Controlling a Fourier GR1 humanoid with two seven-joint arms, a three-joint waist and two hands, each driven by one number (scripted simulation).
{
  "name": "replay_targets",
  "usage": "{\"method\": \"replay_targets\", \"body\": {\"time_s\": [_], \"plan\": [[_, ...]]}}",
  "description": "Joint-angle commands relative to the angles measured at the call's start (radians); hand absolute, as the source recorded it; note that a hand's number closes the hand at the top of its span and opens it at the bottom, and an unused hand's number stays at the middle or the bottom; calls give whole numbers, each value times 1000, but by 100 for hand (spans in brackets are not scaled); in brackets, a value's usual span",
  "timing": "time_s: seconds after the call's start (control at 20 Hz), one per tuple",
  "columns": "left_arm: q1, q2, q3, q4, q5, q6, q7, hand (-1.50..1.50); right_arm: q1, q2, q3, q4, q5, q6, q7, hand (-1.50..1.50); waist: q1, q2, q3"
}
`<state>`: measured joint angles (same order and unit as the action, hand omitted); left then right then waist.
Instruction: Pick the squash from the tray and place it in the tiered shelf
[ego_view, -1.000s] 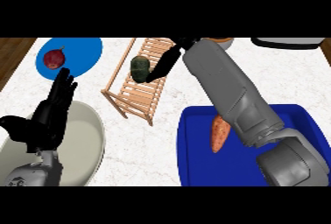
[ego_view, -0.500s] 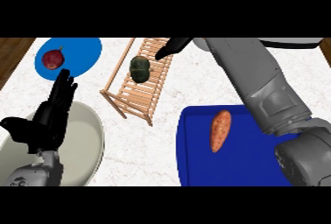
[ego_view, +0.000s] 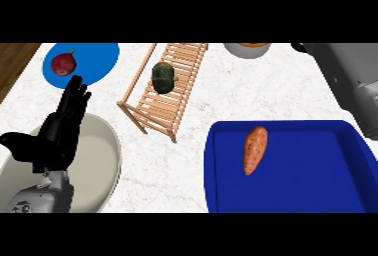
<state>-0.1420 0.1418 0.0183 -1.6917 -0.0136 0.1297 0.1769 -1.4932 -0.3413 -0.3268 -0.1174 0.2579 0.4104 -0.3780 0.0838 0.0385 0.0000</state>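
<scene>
Lying on the slats of the tiered shelf (ego_view: 164, 95), upper half: squash (ego_view: 163, 77), dark green, long axis along the rack's length, already off the tray (ego_view: 295, 200). Tray, blue, at lower right: holds an orange sweet potato (ego_view: 254, 150) only. Left hand (ego_view: 59, 127): fingers straight and relaxed, holding nothing, resting low left of the squash, the nearer hand. Right hand: out of sight; only its grey forearm (ego_view: 351, 70) shows at right.

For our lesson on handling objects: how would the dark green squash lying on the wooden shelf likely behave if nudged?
The squash looks rounded and oblong, so it would probably roll. The shelf's slats may catch it. It looks stiff, not floppy.
</scene>
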Motion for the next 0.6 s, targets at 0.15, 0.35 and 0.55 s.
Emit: {"method": "replay_targets", "body": {"time_s": [0.15,0.35,0.55], "plan": [[-4,-7,-13,3,1,-10,-5,0,33,-148,-18,14,-13,157,-4,-150,17,11,1],[-2,-28,-32,24,-27,12,-32,0,57,-184,-3,-1,5,197,-46,-150,33,24,2],[-33,-13,-20,17,-19,4,2,0,69,-215,-12,6,-2,243,-58,-150,35,24,3]]}}
